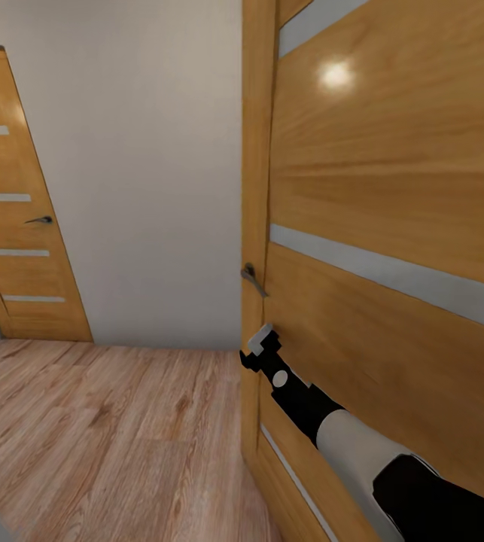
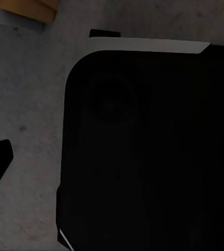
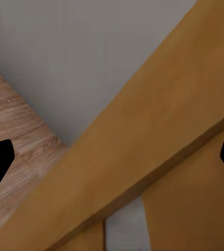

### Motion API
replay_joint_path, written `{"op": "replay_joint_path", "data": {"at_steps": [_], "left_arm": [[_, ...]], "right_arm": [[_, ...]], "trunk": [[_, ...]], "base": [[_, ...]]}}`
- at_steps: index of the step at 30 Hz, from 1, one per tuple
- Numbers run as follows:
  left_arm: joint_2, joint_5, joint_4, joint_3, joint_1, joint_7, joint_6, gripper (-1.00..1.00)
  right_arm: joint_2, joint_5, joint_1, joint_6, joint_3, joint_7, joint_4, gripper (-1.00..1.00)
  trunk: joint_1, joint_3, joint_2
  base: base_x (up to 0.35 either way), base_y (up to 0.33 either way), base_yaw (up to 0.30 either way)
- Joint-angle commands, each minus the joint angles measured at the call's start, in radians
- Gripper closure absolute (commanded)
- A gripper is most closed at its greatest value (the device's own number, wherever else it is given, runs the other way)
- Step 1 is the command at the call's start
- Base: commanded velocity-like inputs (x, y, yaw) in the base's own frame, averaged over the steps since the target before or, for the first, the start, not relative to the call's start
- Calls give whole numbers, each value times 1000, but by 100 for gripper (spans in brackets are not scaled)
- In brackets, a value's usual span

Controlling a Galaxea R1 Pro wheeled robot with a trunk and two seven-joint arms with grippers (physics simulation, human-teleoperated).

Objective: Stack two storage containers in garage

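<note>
Light wood plank floor [image 1: 98, 444] spans 6 to 9 o'clock; two wooden doors, white wall stand on it.

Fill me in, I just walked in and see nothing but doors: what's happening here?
The robot is in a hallway with a light wood plank floor, close up against a wooden door. Its right gripper is raised just below that door's dark lever handle, fingers spread in the right wrist view and holding nothing. A second, similar door stands shut further back on the left. No orange-red containers are visible at this moment.
</note>
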Motion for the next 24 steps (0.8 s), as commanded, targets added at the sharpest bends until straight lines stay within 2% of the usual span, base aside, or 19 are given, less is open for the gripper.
{"op": "replay_joint_path", "data": {"at_steps": [1, 17, 18, 19, 24], "left_arm": [[0, 6, 0, 4, 0, 0, -1, -100], [0, 6, -1, 4, 0, 0, -1, -100], [0, 6, -1, 4, 0, 0, -1, -100], [0, 6, -2, 4, 0, 0, -1, -100], [0, 6, -2, 4, 0, 0, -1, -100]], "right_arm": [[0, 10, -2, -1, 0, -15, 2, -100], [0, 10, -2, 1, 2, -70, 2, -100], [0, 9, -2, 2, 2, -77, 2, -100], [0, 5, -2, 0, 2, -116, 5, -100], [0, 4, -2, 0, 1, -155, 29, -100]], "trunk": [[0, -1, 0], [0, -1, 0], [0, -1, 0], [0, -1, 0], [0, -1, 0]], "base": [[47, 0, 0], [6, 0, 0], [0, 0, 0], [0, 0, 0], [0, 0, 0]]}}
